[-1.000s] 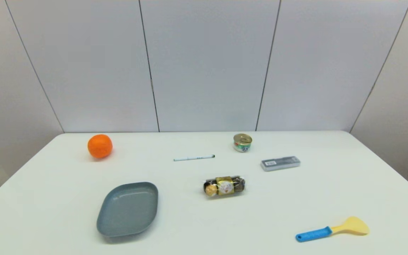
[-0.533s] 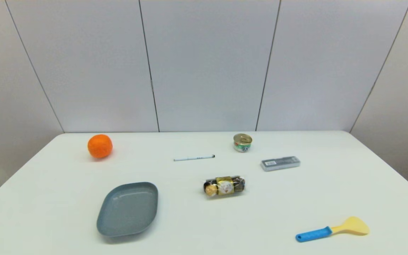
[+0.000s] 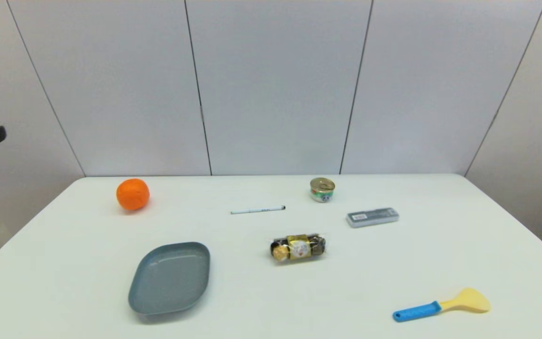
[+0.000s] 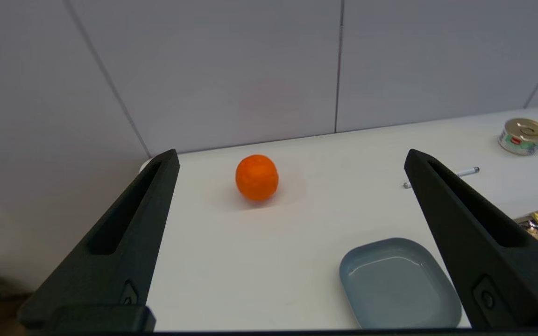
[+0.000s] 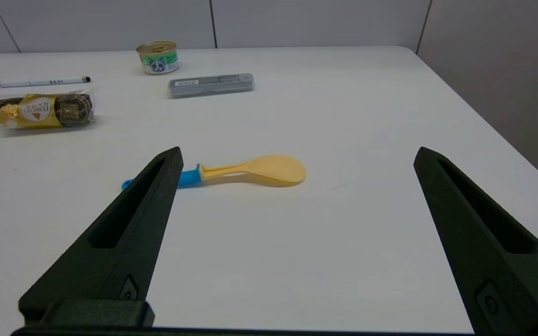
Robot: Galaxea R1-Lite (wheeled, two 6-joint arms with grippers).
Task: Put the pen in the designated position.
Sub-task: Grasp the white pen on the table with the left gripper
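1. The pen (image 3: 258,210) lies flat on the white table (image 3: 440,263), toward the far middle, its black tip pointing to the robot's right; nothing touches it and no gripper holds it
2. The designated position carries no outline or marker, so its place on the tabletop cannot be told from these views
3. Near the pen: a small can (image 3: 322,189) stands beyond its tip end to the right, a wrapped chocolate pack (image 3: 298,247) lies nearer the robot, and a grey case (image 3: 372,217) lies farther right
4. Farther off: an orange (image 3: 132,193) sits far left, a grey-blue plate (image 3: 170,278) lies near left, and a blue-handled yellow spatula (image 3: 441,305) lies near right
5. The left gripper (image 4: 290,161) is raised at the table's left side, fingers spread wide and holding nothing; its wrist view faces the orange, with the pen (image 4: 442,178) partly hidden behind one finger. In the head view only a dark tip shows at the left edge
6. The right gripper (image 5: 297,156) is held level at the near right of the table, short of the spatula (image 5: 231,171), likewise wide and empty
7. Progress, as a judgement: the task is at its very start. Reach, grasp, carry and release all remain; the left arm looks the likelier to approach
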